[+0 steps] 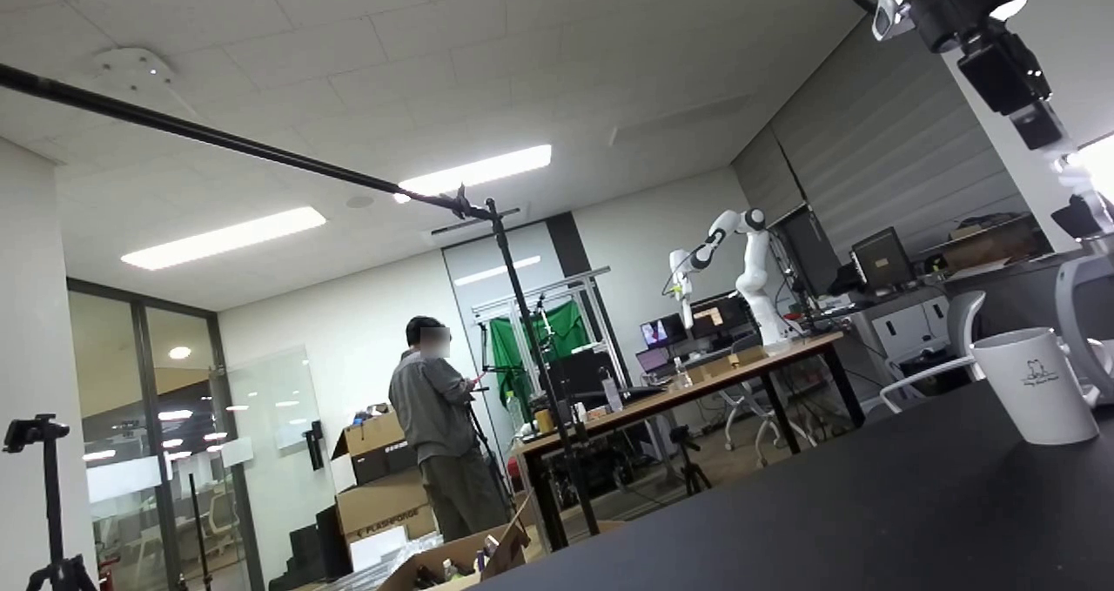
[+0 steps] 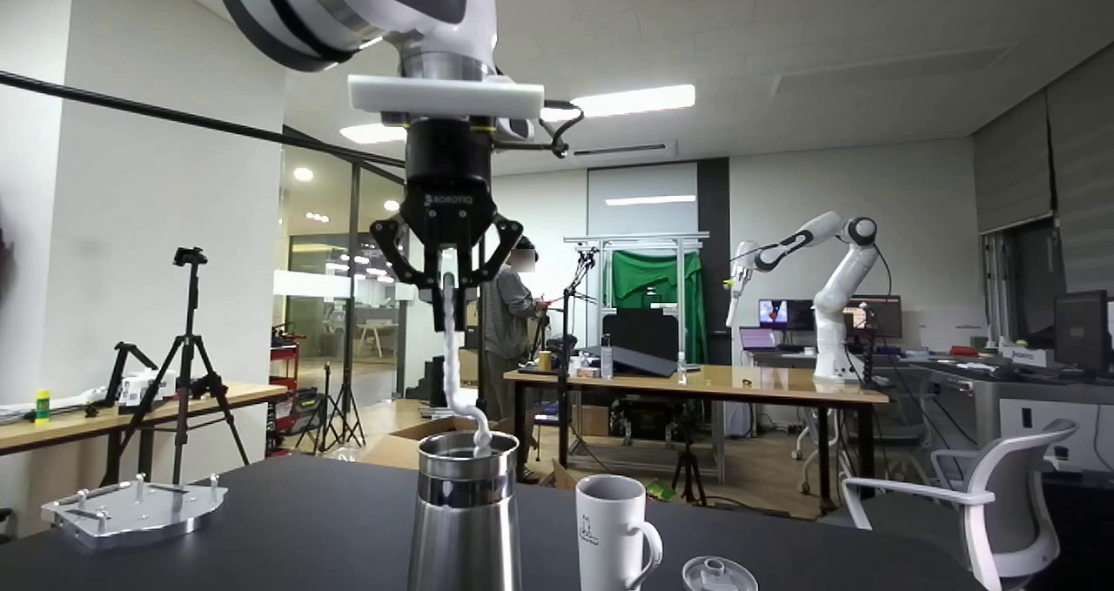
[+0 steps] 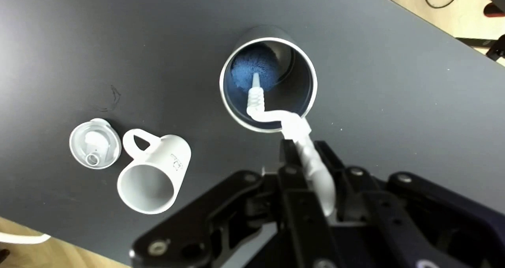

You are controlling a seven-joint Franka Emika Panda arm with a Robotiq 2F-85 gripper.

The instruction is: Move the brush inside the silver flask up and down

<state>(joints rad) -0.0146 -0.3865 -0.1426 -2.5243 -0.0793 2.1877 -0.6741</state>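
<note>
Your gripper (image 2: 450,311) has its black fingers clamped on the brush (image 2: 452,372), whose white handle twists in ridges, then bends. In your wrist view, the fuzzy blue head (image 3: 254,64) sits inside the silver flask (image 2: 466,539), a tall, shiny metal cylinder standing upright on the matte dark table (image 3: 378,141). Near it stands a smooth white loop-handled mug (image 3: 165,165), just beside a round translucent lid (image 3: 96,143).
</note>
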